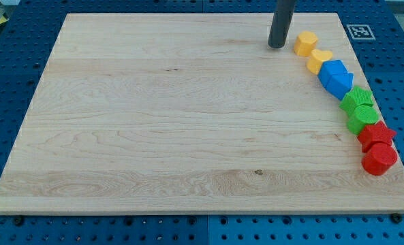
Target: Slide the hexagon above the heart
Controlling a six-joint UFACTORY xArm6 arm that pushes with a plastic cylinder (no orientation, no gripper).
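My tip rests on the wooden board near the view's top, just left of a yellow hexagon, with a small gap between them. A yellow heart lies directly below and right of that hexagon, touching it. A red cylinder lies at the lower end of the row of blocks by the board's right edge, far from my tip.
Between the heart and the red cylinder, the curved row holds blue blocks, a green star, another green block and a red star, all packed close together. A tag marker sits at the board's top right corner.
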